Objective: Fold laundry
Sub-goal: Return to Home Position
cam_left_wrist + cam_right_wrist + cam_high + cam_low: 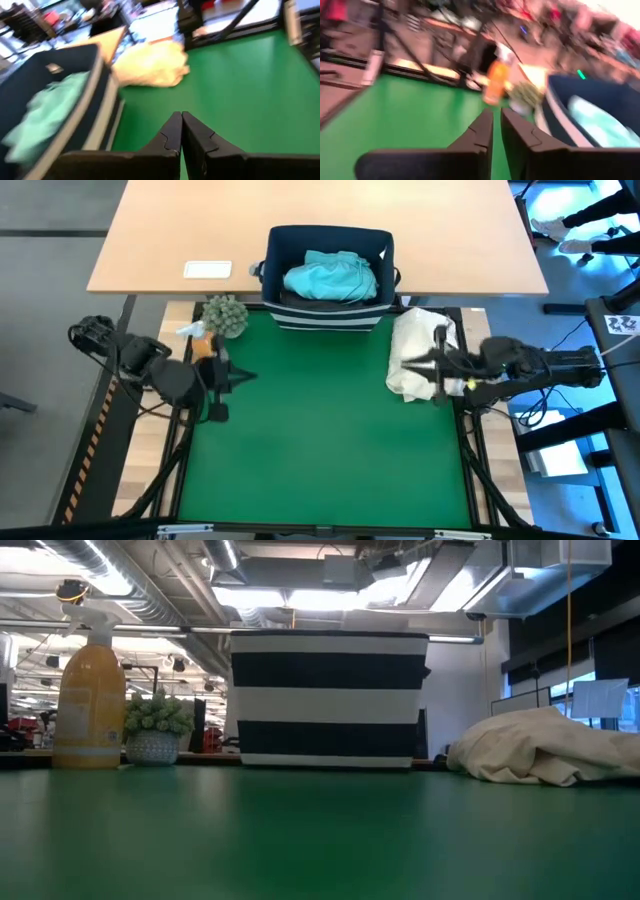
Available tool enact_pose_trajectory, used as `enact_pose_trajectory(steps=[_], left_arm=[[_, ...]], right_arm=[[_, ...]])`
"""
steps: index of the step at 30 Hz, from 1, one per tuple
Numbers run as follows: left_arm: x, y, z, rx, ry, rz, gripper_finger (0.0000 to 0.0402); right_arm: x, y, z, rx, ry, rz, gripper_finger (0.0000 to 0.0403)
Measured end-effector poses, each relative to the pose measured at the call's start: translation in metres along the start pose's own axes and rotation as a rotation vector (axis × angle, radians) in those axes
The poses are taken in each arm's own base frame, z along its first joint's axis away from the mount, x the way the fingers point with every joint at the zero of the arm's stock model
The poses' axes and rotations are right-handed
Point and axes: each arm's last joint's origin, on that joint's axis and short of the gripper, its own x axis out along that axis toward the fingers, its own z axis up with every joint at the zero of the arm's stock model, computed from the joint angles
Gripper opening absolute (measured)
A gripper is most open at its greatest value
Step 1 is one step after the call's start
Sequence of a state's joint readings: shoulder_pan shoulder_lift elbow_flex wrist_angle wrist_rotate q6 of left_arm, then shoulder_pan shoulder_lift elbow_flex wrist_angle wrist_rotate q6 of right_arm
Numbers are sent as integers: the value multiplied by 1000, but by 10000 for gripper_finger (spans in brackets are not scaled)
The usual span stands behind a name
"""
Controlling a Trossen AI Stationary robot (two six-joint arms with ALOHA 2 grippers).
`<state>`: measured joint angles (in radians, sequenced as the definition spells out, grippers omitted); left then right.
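Note:
A turquoise garment (330, 277) lies crumpled inside the navy bin (280, 242) at the far edge of the green mat (320, 450). My left gripper (252, 376) hangs shut over the mat's left side, its fingers pointing toward the right; its tips meet in the left wrist view (181, 116). My right gripper (392, 363) hangs over the mat's right side, above the cream bundle's near edge, pointing left. Its fingers (496, 112) are closed to a thin slit with nothing between them. Neither gripper shows in the low view.
A cream-beige cloth bundle (418, 340) lies on the mat's far right corner. An orange spray bottle (203, 340) and a small potted plant (225, 315) stand at the far left corner. A white flat object (208, 269) lies on the wooden table left of the bin.

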<state>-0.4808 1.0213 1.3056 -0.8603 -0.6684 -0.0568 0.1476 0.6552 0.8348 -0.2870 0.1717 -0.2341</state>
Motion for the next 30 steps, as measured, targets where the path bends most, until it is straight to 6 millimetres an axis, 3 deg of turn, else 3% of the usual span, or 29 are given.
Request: enact_pose_trajectory(steps=[7,12,17,30], left_arm=[[10,-9,-45,-15,-244,-144,0],[20,0,-92,-71,-400,-141,0],[30,8,-125,-85,-534,-164,0],[57,14,-193,-155,-545,-127,0]], right_arm=[[-19,10,-32,-64,-200,49,3],[-25,14,-50,-65,-204,86,8],[-29,18,-71,-69,-179,98,9],[-40,27,-124,-2,-194,32,9]])
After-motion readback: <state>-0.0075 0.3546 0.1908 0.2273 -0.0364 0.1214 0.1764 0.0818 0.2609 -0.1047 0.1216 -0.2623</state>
